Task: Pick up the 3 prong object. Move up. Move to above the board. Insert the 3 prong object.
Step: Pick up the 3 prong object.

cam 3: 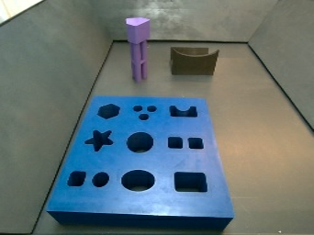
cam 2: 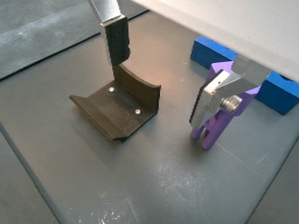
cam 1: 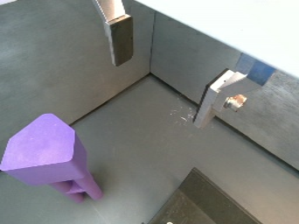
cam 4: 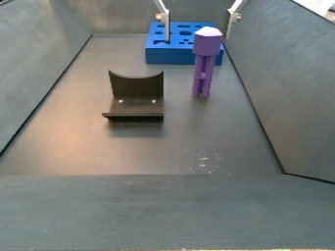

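The 3 prong object (cam 3: 136, 46) is a tall purple peg standing upright on the grey floor, free of the gripper. It shows in both side views, also (cam 4: 206, 61), and in both wrist views (cam 1: 49, 156) (cam 2: 212, 131). The board (cam 3: 145, 158) is a flat blue block with shaped holes and lies apart from the peg; it also shows in a side view (cam 4: 178, 44) and a wrist view (cam 2: 253, 83). My gripper (cam 2: 166, 77) is open and empty, high above the floor, with the peg below near one finger (cam 2: 219, 96). It also shows in a wrist view (cam 1: 170, 74), and its tips show in a side view (cam 4: 198, 10).
The dark fixture (cam 2: 117, 109) with a curved notched wall stands on the floor beside the peg, also in both side views (cam 3: 193, 60) (cam 4: 133, 96). Grey walls (cam 4: 39, 69) enclose the floor on all sides.
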You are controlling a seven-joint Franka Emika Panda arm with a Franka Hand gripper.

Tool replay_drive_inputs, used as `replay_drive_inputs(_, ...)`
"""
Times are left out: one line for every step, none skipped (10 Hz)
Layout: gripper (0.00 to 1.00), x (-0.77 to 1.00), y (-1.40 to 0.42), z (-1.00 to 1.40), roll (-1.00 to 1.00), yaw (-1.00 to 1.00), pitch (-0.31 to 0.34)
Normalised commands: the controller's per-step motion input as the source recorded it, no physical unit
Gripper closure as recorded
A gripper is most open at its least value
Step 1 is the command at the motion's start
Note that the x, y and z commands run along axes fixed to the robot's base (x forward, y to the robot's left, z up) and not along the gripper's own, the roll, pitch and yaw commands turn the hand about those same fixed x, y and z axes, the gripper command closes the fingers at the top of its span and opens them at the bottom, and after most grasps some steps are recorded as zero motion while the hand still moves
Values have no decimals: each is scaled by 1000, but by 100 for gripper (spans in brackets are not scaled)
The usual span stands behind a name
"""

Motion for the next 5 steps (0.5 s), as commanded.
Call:
replay_drive_inputs(0, 0, 0, 0, 0, 0, 10)
replay_drive_inputs(0, -23, -3, 0, 0, 6, -16)
replay_drive_inputs(0, -209, -146, -37, 53, 346, 0)
replay_drive_inputs(0, -226, -363, -74, 50, 449, 0)
replay_drive_inputs(0, -283, -406, -140, 23, 549, -19)
